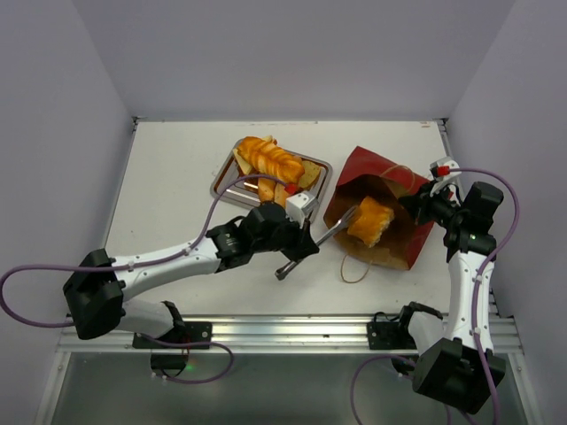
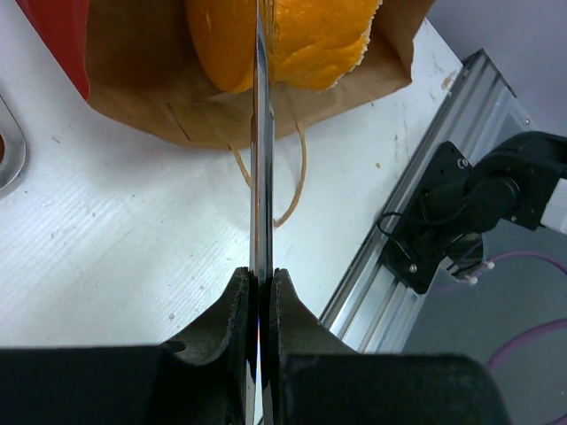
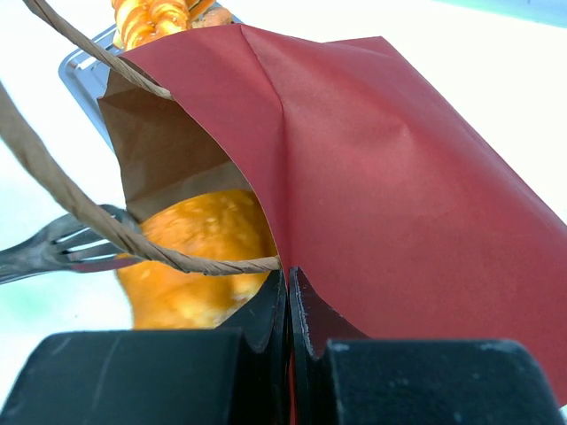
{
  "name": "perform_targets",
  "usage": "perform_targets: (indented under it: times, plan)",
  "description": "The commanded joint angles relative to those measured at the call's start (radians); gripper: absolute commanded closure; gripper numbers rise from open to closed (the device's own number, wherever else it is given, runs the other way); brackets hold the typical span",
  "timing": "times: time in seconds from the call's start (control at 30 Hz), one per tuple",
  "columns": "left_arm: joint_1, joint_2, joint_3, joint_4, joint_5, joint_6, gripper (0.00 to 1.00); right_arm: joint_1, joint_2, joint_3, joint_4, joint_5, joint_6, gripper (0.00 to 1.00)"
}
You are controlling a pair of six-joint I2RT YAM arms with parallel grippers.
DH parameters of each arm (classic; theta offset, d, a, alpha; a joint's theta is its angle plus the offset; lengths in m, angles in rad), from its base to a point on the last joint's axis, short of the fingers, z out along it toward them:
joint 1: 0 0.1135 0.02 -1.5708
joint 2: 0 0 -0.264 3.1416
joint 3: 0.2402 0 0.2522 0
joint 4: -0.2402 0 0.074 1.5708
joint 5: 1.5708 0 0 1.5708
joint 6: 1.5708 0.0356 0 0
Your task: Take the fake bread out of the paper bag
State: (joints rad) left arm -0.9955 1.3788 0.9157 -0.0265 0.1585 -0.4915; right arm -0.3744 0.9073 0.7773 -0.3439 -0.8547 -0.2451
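Gripping fork (image 2: 263, 177) tight, left claw (image 2: 262, 282) sets tines against bread (image 1: 370, 221) at bag (image 1: 381, 173) mouth — right claw (image 3: 289, 282) pinching bag's red edge.

Left arm (image 1: 168, 257): stretched low from the near left corner toward the middle, wrist level.
Left jaws: pressed together on a fork (image 1: 341, 223).
Right arm (image 1: 469, 283): reaching forward, wrist bent leftward.
Right jaws: pinched on the paper bag (image 1: 390, 173) edge.

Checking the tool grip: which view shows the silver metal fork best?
Top external: the silver metal fork shows full length, from the left gripper to the glossy orange toy bread. Left wrist sees only its thin edge; right wrist only the tines.
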Motion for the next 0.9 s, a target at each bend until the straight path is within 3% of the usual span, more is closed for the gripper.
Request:
perform_targets:
  times: [0.0, 0.4, 0.87]
  plan:
    - [0.001, -0.113, -0.02, 0.028, 0.049, 0.048, 1.0, -0.004, -0.021, 0.008, 0.031, -0.004, 0.012, 0.97]
    - [0.0, -0.388, -0.035, -0.191, 0.131, 0.128, 1.0, -0.006, -0.019, 0.005, 0.04, 0.005, 0.018, 0.97]
    - [0.005, -0.514, 0.164, -0.467, -0.137, 0.168, 1.0, -0.004, -0.021, 0.007, 0.042, 0.005, 0.021, 0.97]
